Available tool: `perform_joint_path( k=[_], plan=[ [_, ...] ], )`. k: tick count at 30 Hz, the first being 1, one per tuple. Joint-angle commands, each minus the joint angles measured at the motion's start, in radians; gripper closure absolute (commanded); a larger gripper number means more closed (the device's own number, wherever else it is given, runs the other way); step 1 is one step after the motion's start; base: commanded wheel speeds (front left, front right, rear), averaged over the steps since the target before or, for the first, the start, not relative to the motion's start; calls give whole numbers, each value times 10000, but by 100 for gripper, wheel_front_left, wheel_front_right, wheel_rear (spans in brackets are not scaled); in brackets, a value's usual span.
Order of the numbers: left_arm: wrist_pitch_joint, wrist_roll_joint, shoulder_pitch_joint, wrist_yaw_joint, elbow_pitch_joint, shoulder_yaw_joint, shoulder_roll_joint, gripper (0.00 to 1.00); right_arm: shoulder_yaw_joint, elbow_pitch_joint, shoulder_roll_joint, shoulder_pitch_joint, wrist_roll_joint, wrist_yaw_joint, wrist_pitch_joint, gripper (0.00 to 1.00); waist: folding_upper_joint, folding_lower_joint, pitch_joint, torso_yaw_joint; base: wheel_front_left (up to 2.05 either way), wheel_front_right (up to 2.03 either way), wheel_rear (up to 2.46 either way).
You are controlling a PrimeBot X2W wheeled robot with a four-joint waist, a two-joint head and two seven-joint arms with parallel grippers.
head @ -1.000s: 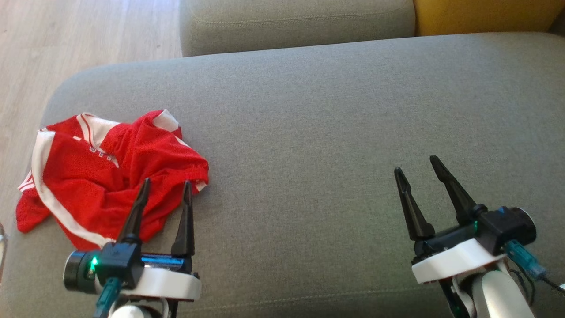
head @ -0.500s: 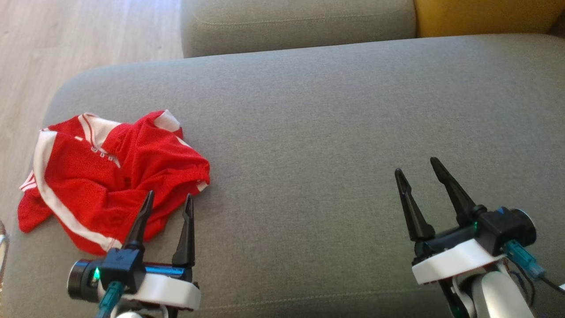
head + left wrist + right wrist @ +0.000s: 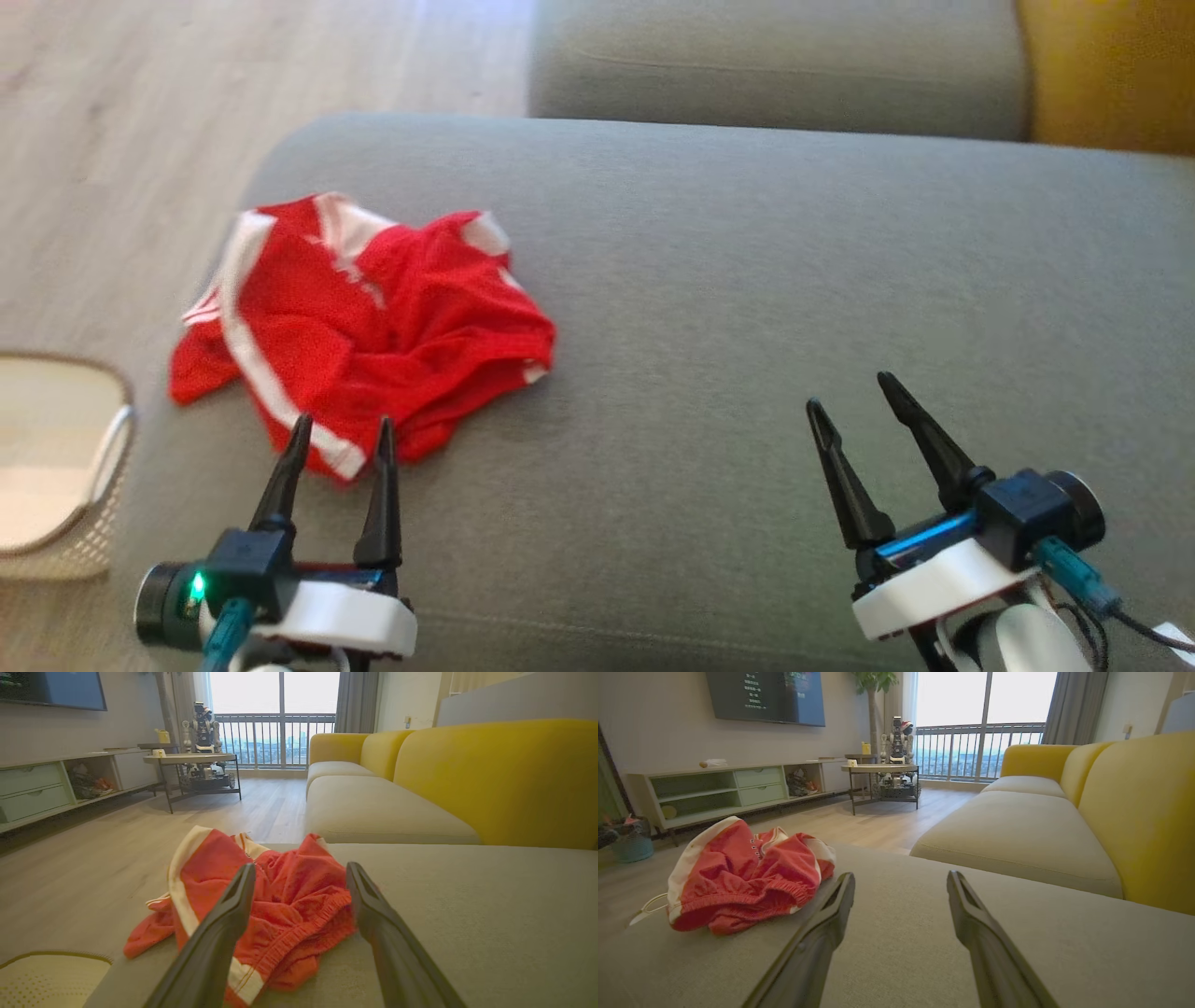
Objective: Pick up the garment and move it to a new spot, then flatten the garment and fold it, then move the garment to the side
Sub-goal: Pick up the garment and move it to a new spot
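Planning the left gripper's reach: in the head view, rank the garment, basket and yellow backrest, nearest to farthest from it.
1. The garment, just ahead of the left gripper.
2. The basket, to its left.
3. The yellow backrest, far upper right.

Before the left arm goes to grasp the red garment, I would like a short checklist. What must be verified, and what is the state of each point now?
1. The left gripper is open: ok, its fingers are spread.
2. The right gripper is open and carries nothing: ok.
3. The red garment lies just ahead of the left gripper: ok.
4. The left fingertips touch the fabric: cannot tell.
5. The grey cushion has bare space for a new spot: ok, to the garment's right.
6. The basket beside the cushion is apart from the garment: ok.
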Motion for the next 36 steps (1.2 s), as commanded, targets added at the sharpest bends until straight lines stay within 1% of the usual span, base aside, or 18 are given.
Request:
perform_joint_path(
  k=[1,5,8,14,16,21,25,28,32,36],
  plan=[
    [-76,-44,-176,83,-334,344,-39,0,267,-301,-108,-148,-67,-2,-93,0,0,0,-86,587,0,0,0],
    [-76,-111,-169,127,-406,359,-43,0,294,-317,-108,-93,-130,-2,-93,0,0,0,90,1244,0,0,0],
    [-76,-242,-196,201,-480,351,-44,0,311,-293,-108,-125,-177,-2,-93,0,0,0,232,1583,0,0,0],
    [-76,-563,-336,340,-559,420,-45,0,352,-293,-108,-225,-267,-2,-93,0,0,0,537,1851,0,0,0],
    [-76,-615,-610,280,-565,514,-46,0,368,-297,-108,-286,-344,-2,-93,0,0,0,700,1842,0,0,0],
    [-76,-387,-1989,-163,-195,915,52,0,290,-316,-108,-432,-596,-2,-93,0,0,0,1223,1720,0,0,0],
    [-76,-510,-3514,-654,1172,1244,451,0,296,-336,-108,-575,-792,-2,-93,0,0,0,1727,1521,0,0,0],
    [81,-747,-4808,-1036,2384,1380,932,0,339,-365,-108,-734,-933,-2,-93,0,0,0,2146,1346,0,0,0],
    [1103,-1127,-6402,-1421,3770,1243,1750,0,357,-455,-108,-1007,-1092,-2,-93,0,0,0,2758,1124,0,0,0],
    [2018,-1849,-7598,-1565,4945,743,2359,0,307,-511,-108,-1207,-1230,-2,-93,0,0,0,3233,1034,0,0,0]
  ],
)
